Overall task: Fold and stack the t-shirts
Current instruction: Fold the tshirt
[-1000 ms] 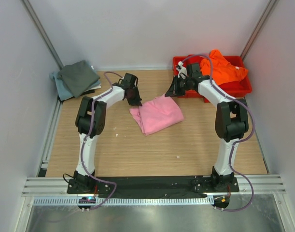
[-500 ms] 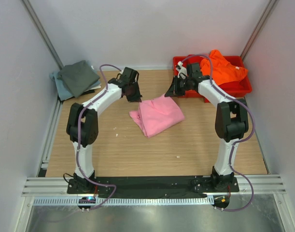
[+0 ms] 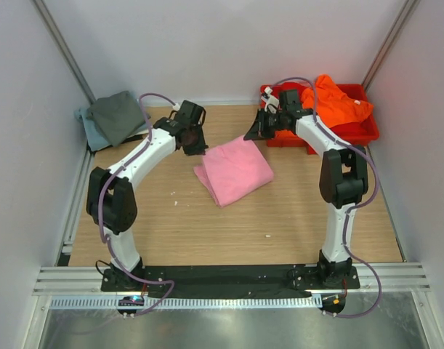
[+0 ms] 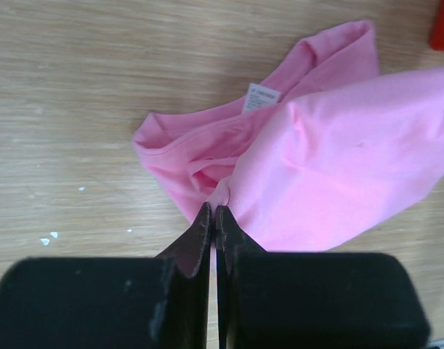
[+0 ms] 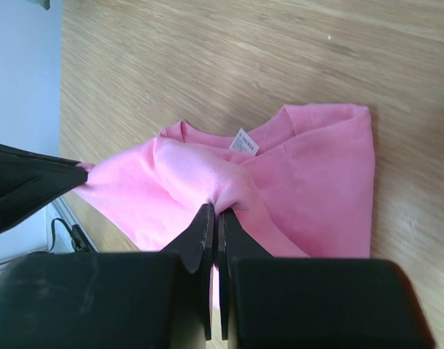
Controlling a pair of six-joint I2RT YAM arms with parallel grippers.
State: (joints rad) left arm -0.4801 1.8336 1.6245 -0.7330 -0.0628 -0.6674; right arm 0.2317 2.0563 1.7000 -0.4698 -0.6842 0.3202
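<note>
- T-shirts sit at the far left: the dark grey t-shirt (image 3: 118, 115) lies in the back left corner of the tabletop (image 3: 207, 225). It rests on top of the pale blue-grey t-shirt (image 3: 89, 128), which peeks out on its left side.
- Next comes the left gripper (image 3: 199, 149), just right of those two shirts. Its two fingers are pressed together, and they pinch the left back corner of the pink t-shirt (image 3: 235, 169). In the left wrist view a bit of pink cloth is caught right at the fingertips.
- The pink t-shirt is in the middle of the tabletop, between the two arms. Its near part lies flat on the wood. Its back edge is held up off the wood and pulled fairly straight between the two grippers. The neck hole faces up, and a small white label (image 4: 256, 98) shows inside it.
- The right gripper (image 3: 251, 135) is at the right back corner of the pink t-shirt. Its fingers are squeezed together too, with a fold of pink cloth between them.
- At the far right, in the back right corner, is the red tray (image 3: 361, 131). The orange t-shirt (image 3: 334, 102) lies bunched up in it, and part of it hangs over the back rim.
</note>
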